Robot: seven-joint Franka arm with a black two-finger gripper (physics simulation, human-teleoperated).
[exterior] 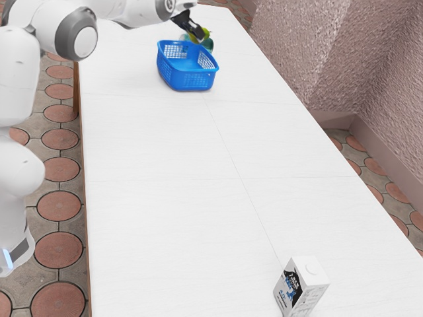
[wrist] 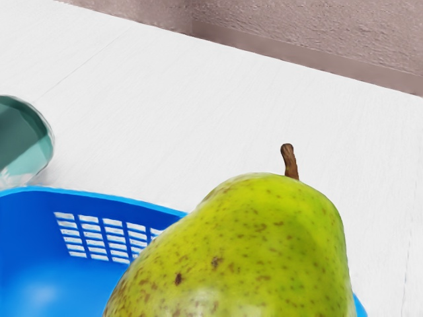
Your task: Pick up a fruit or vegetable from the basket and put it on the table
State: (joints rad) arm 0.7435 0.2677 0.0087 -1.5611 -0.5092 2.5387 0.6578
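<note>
Speckled green pear (wrist: 244, 257), brown stem (wrist: 289, 162), blue basket (wrist: 39, 254) partly behind it.

We hold a plump yellow-green pear (wrist: 244, 257), brown-speckled and brown-stemmed, in our claw (exterior: 197, 34), up near the rim of the blue basket (exterior: 188, 80), which stands upright, its walls gridded with holes, on our white table (exterior: 165, 198).

A white table (exterior: 165, 145) is standing on a floor (exterior: 59, 206) of round reddish tiles set in grey paving. Rough, pinkish-brown walls (exterior: 291, 49) are rising beside it, with smooth skirting (exterior: 390, 155) running along their foot. The place is possibly resembling a patio.
</note>
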